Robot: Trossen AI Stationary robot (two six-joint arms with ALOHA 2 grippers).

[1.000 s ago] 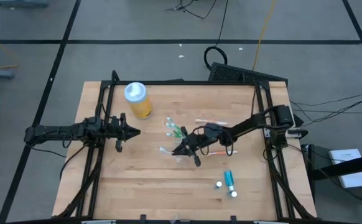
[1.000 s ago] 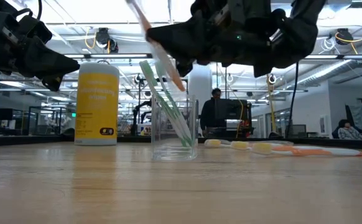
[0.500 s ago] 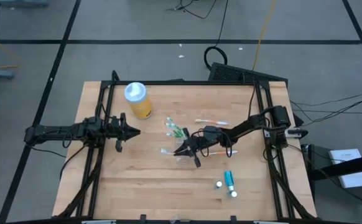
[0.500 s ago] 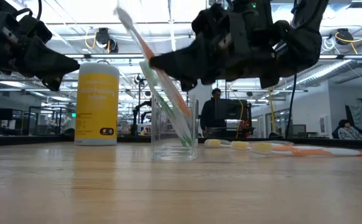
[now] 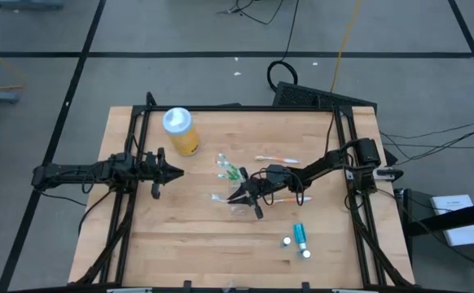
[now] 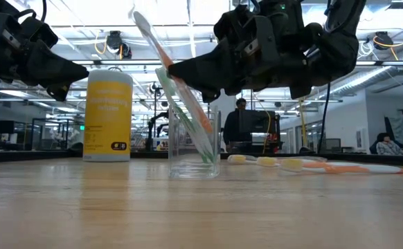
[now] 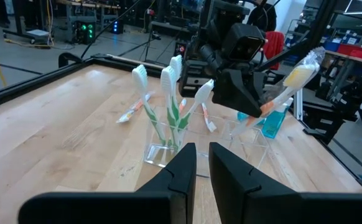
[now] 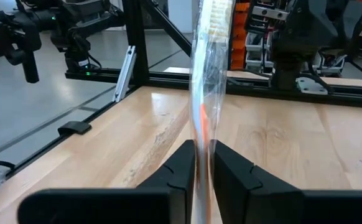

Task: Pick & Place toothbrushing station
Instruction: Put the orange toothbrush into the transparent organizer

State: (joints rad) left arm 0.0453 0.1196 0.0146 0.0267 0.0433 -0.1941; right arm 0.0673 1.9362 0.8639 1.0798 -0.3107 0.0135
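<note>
My right gripper (image 5: pixel 235 195) is shut on an orange toothbrush (image 6: pixel 170 66) in a clear wrapper, over a small clear cup (image 5: pixel 239 208) at the table's middle. The brush slants, with its white head (image 6: pixel 140 21) up and its lower end (image 6: pixel 205 124) inside the cup (image 6: pixel 194 149). A second clear cup (image 7: pixel 167 149) just behind it holds four green-and-white toothbrushes (image 5: pixel 230 169) that lean on its rim. My left gripper (image 5: pixel 177 172) is shut and empty, above the table's left half, pointing at the cups. My right gripper pinches the toothbrush's handle (image 8: pixel 203 134) about midway along it, between its two fingers. The fingers come from the table's right, slanting down, and lie across the brush. The brush is tilted, with its head up toward the table's left and its lower end down in the cup.
A yellow bottle (image 5: pixel 180 130) with a pale blue lid stands at the far left. Three more toothbrushes (image 5: pixel 274 159) lie flat right of the cups. Teal white-capped tubes (image 5: pixel 300 236) lie at the near right. Black frame rails run along the table's left and right sides.
My right gripper has gone down toward the cup with the orange toothbrush. The brush's lower end, which was above the rim, now stands inside the cup. The brush stays tilted with its head up. In the last half second little has moved.
</note>
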